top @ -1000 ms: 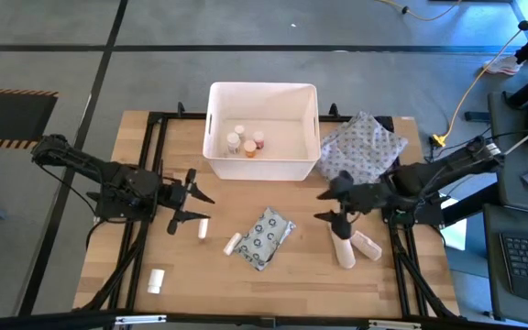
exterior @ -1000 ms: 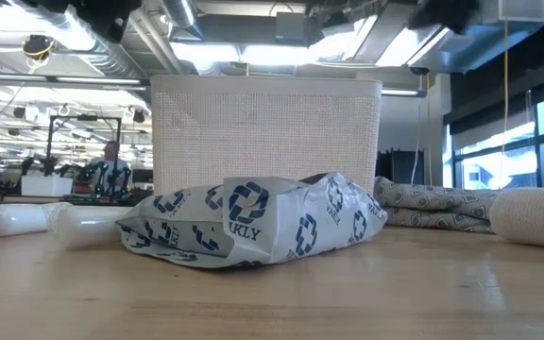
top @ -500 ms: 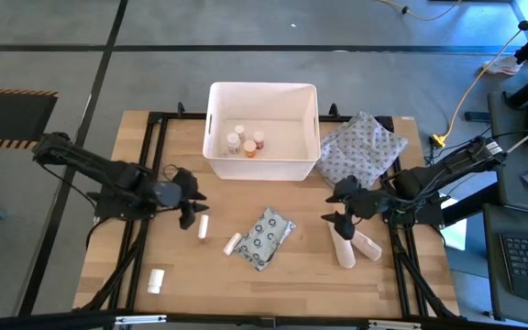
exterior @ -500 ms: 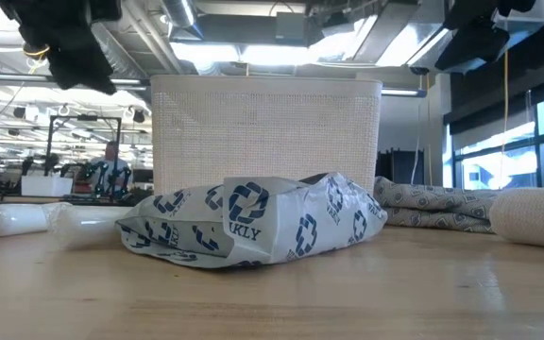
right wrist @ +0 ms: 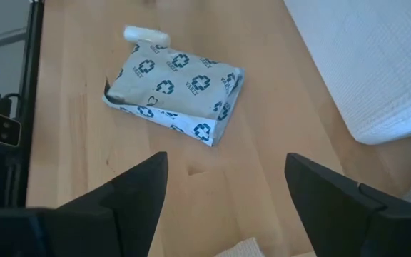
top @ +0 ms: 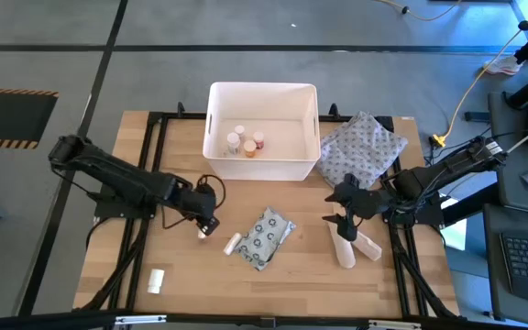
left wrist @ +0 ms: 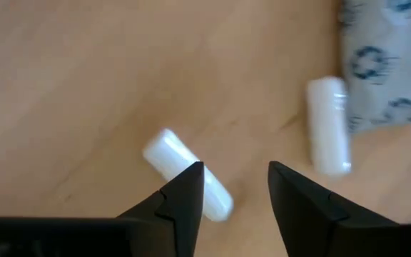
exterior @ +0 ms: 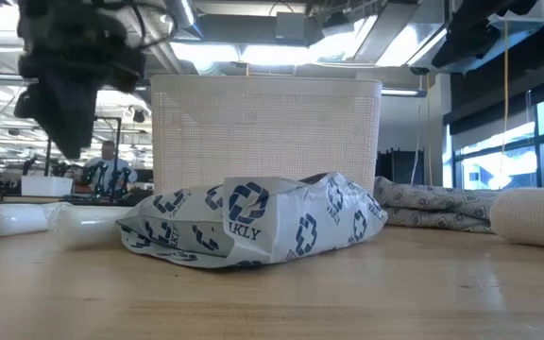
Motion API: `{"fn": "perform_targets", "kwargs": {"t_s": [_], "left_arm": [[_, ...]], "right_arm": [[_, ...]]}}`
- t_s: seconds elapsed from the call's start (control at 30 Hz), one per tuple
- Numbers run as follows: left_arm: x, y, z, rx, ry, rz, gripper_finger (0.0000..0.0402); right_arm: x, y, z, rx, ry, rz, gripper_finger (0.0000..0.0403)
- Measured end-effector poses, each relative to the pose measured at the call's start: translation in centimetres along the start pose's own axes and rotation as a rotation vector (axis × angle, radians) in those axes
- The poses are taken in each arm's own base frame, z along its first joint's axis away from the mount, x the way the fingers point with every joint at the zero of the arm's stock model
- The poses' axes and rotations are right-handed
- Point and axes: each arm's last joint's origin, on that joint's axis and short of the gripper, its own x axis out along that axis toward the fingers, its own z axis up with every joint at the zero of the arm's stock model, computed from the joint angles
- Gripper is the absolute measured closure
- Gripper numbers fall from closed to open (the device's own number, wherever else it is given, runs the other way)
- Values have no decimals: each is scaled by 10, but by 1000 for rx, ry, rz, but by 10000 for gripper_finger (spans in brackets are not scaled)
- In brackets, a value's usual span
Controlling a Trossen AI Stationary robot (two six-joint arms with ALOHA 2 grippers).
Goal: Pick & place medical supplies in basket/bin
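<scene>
Fingers [left wrist: 184, 196] of the left gripper [left wrist: 235, 187] stand narrowly apart, holding nothing, one tip overlapping a small white tube [left wrist: 188, 173] that lies on the wooden table [top: 291, 275]. A second white tube [left wrist: 328, 126] lies close by, just beside the grey packet [top: 266, 237] printed with blue crosses. From above, the left gripper [top: 206, 217] hangs over the first tube [top: 204, 228], in front of the white bin [top: 262, 130], which holds four pill bottles [top: 245, 142]. The right gripper [top: 342, 209], jaws apart and empty, hovers near two cream gauze rolls [top: 353, 246] at the table's right side. A patterned cloth pouch [top: 362, 148] rests beside the bin, and another white tube [top: 156, 280] lies near the table's front left corner.
</scene>
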Motion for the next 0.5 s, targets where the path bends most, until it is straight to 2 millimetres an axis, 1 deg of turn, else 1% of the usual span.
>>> {"fn": "perform_targets", "kwargs": {"t_s": [0.13,0.3,0.5], "left_arm": [[15,3,8,-65,24,66,225],[28,5,13,-143,89,100,198],[42,5,12,-241,161,138,186]], "right_arm": [[0,0,0,-52,0,0,120],[0,0,0,-109,1,-1,120],[0,-1,-1,-172,14,-7,120]]}}
